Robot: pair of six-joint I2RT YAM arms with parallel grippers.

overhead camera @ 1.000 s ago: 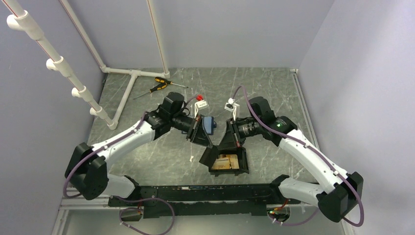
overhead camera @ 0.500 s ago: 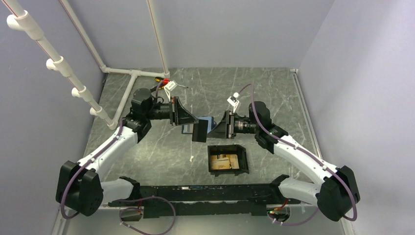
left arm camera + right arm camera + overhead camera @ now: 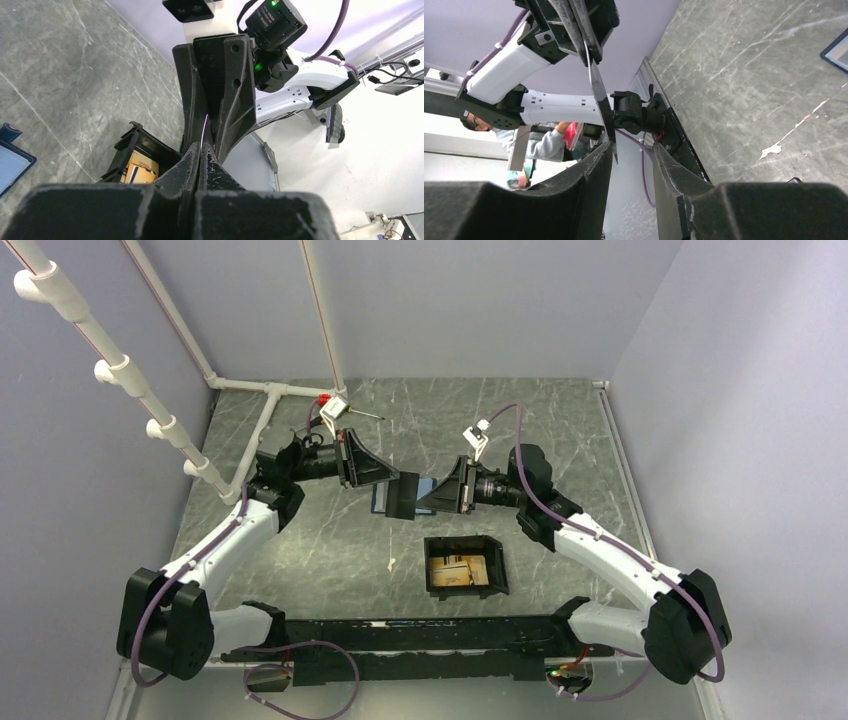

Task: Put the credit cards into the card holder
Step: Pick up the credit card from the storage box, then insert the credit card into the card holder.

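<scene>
Right wrist view: left gripper point(image 3: 585, 42) jaws are pinching a credit card point(image 3: 600, 97) edge-on in midair, long axis pointing straight into the spread jaws of the right gripper point(image 3: 631, 152). The card holder point(image 3: 500, 575) sits on the tabletop point(image 3: 560, 440) below, nearer the right gripper.

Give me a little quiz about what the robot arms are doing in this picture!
1. True or false: the left gripper is shut on a thin card.
2. Where do the orange cards lie? A) in the black card holder B) on the blue wallet C) on the white pipes
3. Fill in: the right gripper is ____ (open or shut), with the thin card's end between its fingers.

Key: 1 true; 2 A; 3 open
</scene>
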